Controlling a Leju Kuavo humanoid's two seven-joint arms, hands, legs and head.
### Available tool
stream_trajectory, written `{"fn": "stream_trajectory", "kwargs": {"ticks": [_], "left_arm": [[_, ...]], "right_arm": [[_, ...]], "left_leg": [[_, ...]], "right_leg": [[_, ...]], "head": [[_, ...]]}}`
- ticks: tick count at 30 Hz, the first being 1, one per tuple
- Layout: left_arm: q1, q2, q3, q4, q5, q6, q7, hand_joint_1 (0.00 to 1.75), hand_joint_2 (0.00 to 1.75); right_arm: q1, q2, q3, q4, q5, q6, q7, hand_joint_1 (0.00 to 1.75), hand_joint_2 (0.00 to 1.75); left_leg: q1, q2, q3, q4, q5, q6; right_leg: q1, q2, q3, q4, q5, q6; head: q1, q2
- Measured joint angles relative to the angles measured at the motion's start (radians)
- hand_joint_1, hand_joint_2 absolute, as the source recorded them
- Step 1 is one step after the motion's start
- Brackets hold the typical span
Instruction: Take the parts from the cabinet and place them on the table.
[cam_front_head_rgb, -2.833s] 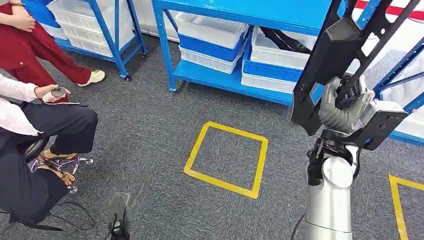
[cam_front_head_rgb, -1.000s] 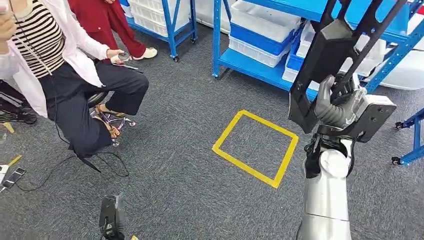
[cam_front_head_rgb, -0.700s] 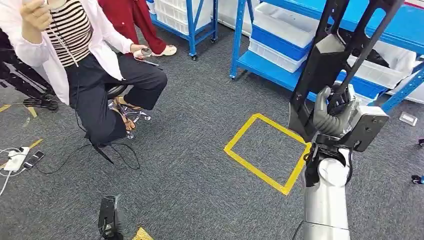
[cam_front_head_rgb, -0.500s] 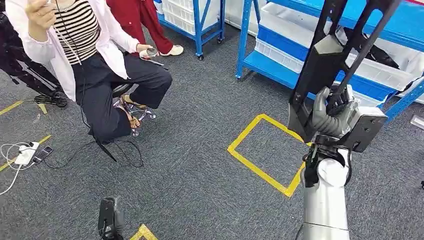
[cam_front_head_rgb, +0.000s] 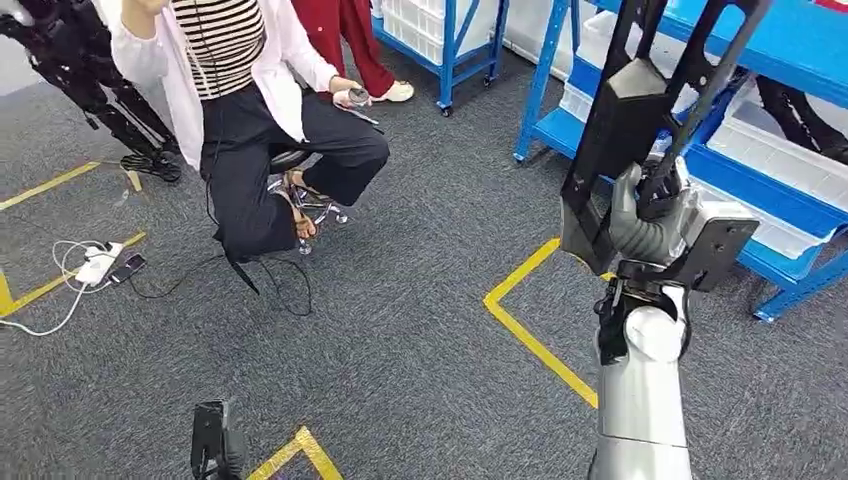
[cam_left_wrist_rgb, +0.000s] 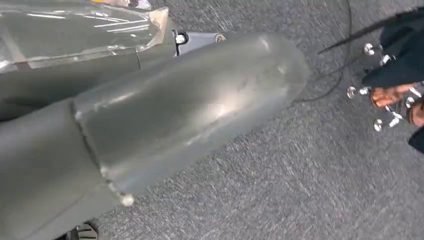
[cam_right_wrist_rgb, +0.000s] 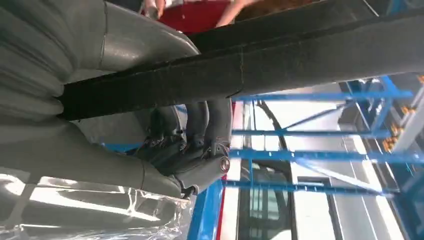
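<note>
1. Black frame part (cam_front_head_rgb: 625, 120): one.
2. Robot hands: two, the right hand (cam_front_head_rgb: 648, 222) and the left hand (cam_front_head_rgb: 217, 442).
3. Persons: two, one seated (cam_front_head_rgb: 250, 110), one in red trousers (cam_front_head_rgb: 355, 35).
4. Blue shelving racks: two (cam_front_head_rgb: 445, 40) (cam_front_head_rgb: 790, 60).
5. White power strip (cam_front_head_rgb: 95, 265): one.

text: nothing readable anywhere, honestly
blue shelving (cam_front_head_rgb: 560, 60): plain paint, no labels or numbers I can make out
white bins (cam_front_head_rgb: 800, 170): blank sides, no tags to read
black part (cam_front_head_rgb: 620, 130): plain, no brand or marking that I can see
floor tape (cam_front_head_rgb: 535, 335): just yellow lines, no lettering
</note>
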Motion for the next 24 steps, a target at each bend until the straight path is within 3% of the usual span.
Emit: {"fn": "stream_trajectory", "kwargs": {"ticks": [1,2,4,5,6,7,9,10,11,12,14,15,16,17,18,20,21,22,24], "left_arm": [[0.0,-0.004,0.0,0.0,-0.003,-0.001,0.0,0.0,0.0],[-0.002,-0.002,0.0,0.0,-0.004,-0.001,0.0,0.0,0.0],[-0.003,-0.003,0.001,0.0,-0.01,0.0,0.0,0.0,0.0],[-0.003,-0.003,0.001,0.0,-0.01,0.0,0.0,0.0,0.0],[-0.002,-0.004,0.001,0.0,-0.011,-0.001,0.0,0.0,0.0],[-0.002,-0.005,0.001,0.0,-0.011,0.0,0.0,0.0,0.0],[-0.002,-0.005,0.002,0.0,-0.011,0.0,0.0,0.0,0.0],[-0.002,-0.006,0.002,0.0,-0.013,0.0,0.002,0.0,0.0],[-0.003,-0.007,0.002,0.0,-0.016,0.0,0.005,0.0,0.0],[-0.003,-0.008,0.001,0.0,-0.021,0.0,0.01,0.0,0.0],[-0.001,-0.01,0.0,0.0,-0.026,0.001,0.018,0.0,0.0],[-0.001,-0.009,0.0,0.0,-0.03,0.0,0.021,0.0,0.0],[0.0,-0.007,0.0,0.001,-0.032,-0.001,0.026,0.0,0.0],[-0.001,-0.008,-0.001,0.001,-0.035,-0.003,0.029,0.0,0.0],[-0.003,-0.01,-0.003,0.001,-0.042,-0.005,0.032,0.0,0.0],[-0.003,-0.013,-0.003,0.001,-0.046,-0.005,0.038,0.0,0.0],[-0.003,-0.015,-0.004,0.001,-0.046,-0.005,0.04,0.0,0.0],[-0.003,-0.016,-0.004,0.001,-0.047,-0.005,0.041,0.0,0.0],[-0.003,-0.016,-0.005,0.001,-0.052,-0.007,0.042,0.0,0.0]], "right_arm": [[0.0,0.0,-0.001,0.0,0.0,0.0,0.0,1.75,1.75],[0.0,-0.002,-0.001,0.0,0.0,0.0,0.0,1.75,1.75],[0.004,-0.005,-0.001,0.0,0.0,0.0,0.002,1.75,1.75],[0.007,-0.008,-0.001,0.001,0.0,0.0,0.002,1.75,1.75],[0.011,-0.009,-0.001,0.001,0.0,0.0,0.002,1.75,1.75],[0.012,-0.009,-0.002,0.001,0.0,0.0,0.002,1.75,1.75],[0.009,-0.011,-0.003,0.0,0.005,-0.001,0.008,1.75,1.75],[0.003,-0.011,-0.003,-0.001,0.008,-0.002,0.018,1.75,1.75],[-0.007,-0.011,-0.003,-0.002,0.003,0.0,0.031,1.75,1.75],[-0.022,-0.011,-0.005,-0.006,-0.016,0.01,0.051,1.75,1.75],[-0.056,-0.01,-0.007,-0.013,-0.039,0.022,0.086,1.75,1.75],[-0.086,-0.011,-0.009,-0.015,-0.042,0.023,0.111,1.75,1.75],[-0.126,-0.011,-0.013,-0.016,-0.04,0.022,0.146,1.75,1.75],[-0.165,-0.01,-0.014,-0.017,-0.038,0.022,0.171,1.75,1.75],[-0.21,-0.01,-0.016,-0.02,-0.035,0.021,0.194,1.75,1.75],[-0.278,-0.006,-0.017,-0.021,-0.027,0.019,0.23,1.75,1.75],[-0.299,-0.005,-0.017,-0.021,-0.026,0.019,0.239,1.75,1.75],[-0.312,-0.002,-0.016,-0.022,-0.025,0.019,0.243,1.75,1.75],[-0.328,0.004,-0.016,-0.027,-0.021,0.018,0.253,1.75,1.75]], "left_leg": [[0.002,-0.008,0.001,-0.005,0.004,0.007],[0.003,-0.016,-0.001,-0.005,0.008,0.019],[0.002,-0.038,-0.004,-0.005,0.009,0.023],[0.0,-0.05,-0.005,-0.005,0.01,0.024],[-0.001,-0.066,-0.006,-0.004,0.012,0.026],[-0.002,-0.079,-0.006,-0.004,0.012,0.026],[-0.002,-0.104,-0.006,-0.003,0.014,0.024],[-0.002,-0.113,-0.006,-0.002,0.015,0.022],[-0.008,-0.121,-0.013,0.002,0.017,0.017],[-0.007,-0.128,-0.019,0.002,0.021,0.011],[-0.002,-0.141,-0.025,-0.001,0.028,0.001],[-0.006,-0.15,-0.03,-0.002,0.03,-0.006],[-0.004,-0.11,-0.035,0.01,0.019,-0.009],[-0.008,-0.068,-0.051,0.045,-0.008,-0.014],[0.0,-0.048,-0.086,0.119,-0.047,-0.02],[0.013,-0.039,-0.165,0.275,-0.105,-0.032],[0.02,-0.037,-0.186,0.313,-0.107,-0.038],[0.027,-0.032,-0.183,0.299,-0.089,-0.043],[0.039,-0.011,-0.11,0.157,-0.011,-0.055]], "right_leg": [[-0.007,0.045,-0.014,0.022,-0.016,0.002],[-0.009,0.076,-0.038,0.078,-0.047,-0.007],[-0.008,0.096,-0.113,0.237,-0.11,-0.018],[-0.005,0.1,-0.144,0.3,-0.129,-0.017],[-0.005,0.102,-0.161,0.331,-0.13,-0.011],[-0.005,0.103,-0.149,0.304,-0.113,-0.006],[-0.005,0.113,-0.071,0.142,-0.042,0.006],[-0.006,0.138,-0.031,0.055,-0.009,0.007],[-0.002,0.176,-0.011,0.007,-0.003,0.001],[-0.006,0.161,-0.012,0.006,0.004,-0.004],[0.001,0.15,-0.013,0.009,0.005,-0.008],[-0.013,0.137,-0.01,0.002,0.012,-0.016],[-0.023,0.128,-0.007,-0.006,0.018,-0.024],[-0.021,0.12,-0.007,-0.006,0.018,-0.033],[-0.02,0.112,-0.007,-0.006,0.017,-0.039],[-0.018,0.091,-0.007,-0.006,0.016,-0.04],[-0.017,0.079,-0.006,-0.006,0.016,-0.04],[-0.017,0.068,-0.004,-0.006,0.014,-0.039],[-0.021,0.047,0.001,-0.002,0.005,-0.028]], "head": [[0.003,0.0],[0.003,0.0],[0.005,0.0],[0.007,0.0],[0.006,0.0],[0.007,0.0],[0.008,0.0],[0.008,0.0],[0.009,0.0],[0.007,0.0],[0.008,0.0],[0.009,0.0],[0.008,0.0],[0.004,0.0],[0.004,0.0],[0.004,0.0],[0.004,0.0],[0.005,0.0],[0.005,0.0]]}}
